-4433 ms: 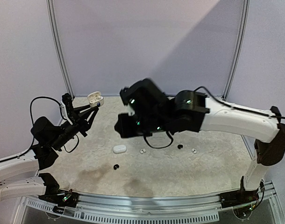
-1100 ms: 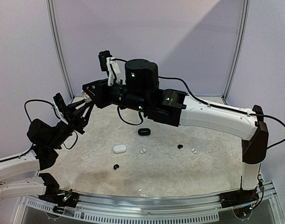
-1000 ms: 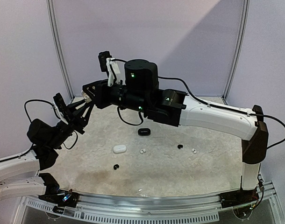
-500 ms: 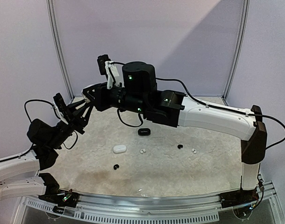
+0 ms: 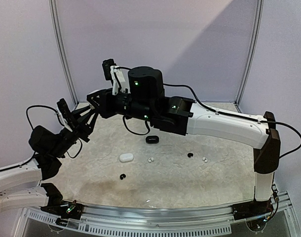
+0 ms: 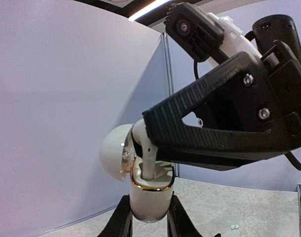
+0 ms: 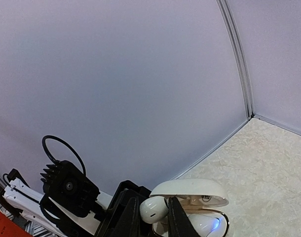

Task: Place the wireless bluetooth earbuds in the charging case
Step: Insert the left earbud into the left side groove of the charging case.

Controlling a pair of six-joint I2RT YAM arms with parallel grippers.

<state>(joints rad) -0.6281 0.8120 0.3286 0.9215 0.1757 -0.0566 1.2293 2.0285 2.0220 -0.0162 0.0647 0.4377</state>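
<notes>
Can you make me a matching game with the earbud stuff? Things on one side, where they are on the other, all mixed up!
Things
1. open white case
2. white earbud up in the air
3. black case
4. closed white case

Places
A. on the table, nearer the arm bases
B. in the right gripper
C. on the table, farther back
D. in the left gripper

Pairs: 1-D, 2-B, 3-C, 4-A
</notes>
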